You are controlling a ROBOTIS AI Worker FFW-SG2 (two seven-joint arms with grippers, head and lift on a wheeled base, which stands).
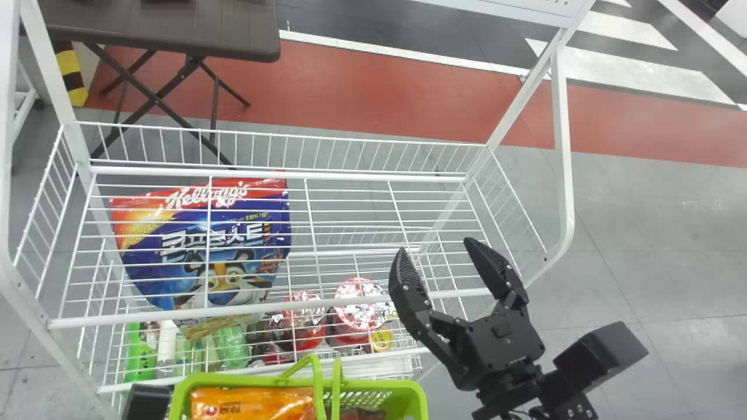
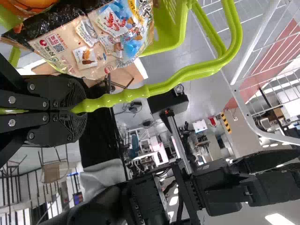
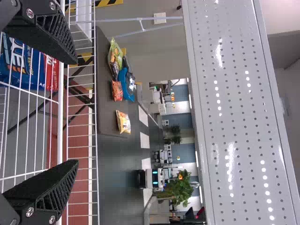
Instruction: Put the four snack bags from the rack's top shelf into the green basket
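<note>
Shiny orange snack bag (image 1: 251,403) in the green basket (image 1: 233,380).
Left gripper (image 2: 77,108) pinches the basket's handle (image 2: 164,86); right gripper (image 1: 434,245) is spread.

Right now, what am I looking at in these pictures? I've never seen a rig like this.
This is a robot with two black arms. The head view looks down on a white wire rack; the other views come from cameras on its wrists, turned sideways. The left gripper is shut on the handle of a green basket, which has snack bags in it. The right gripper is open over the rack, holding nothing. A blue cereal bag shows through the rack's wires. More bags lie on a dark table farther off.
</note>
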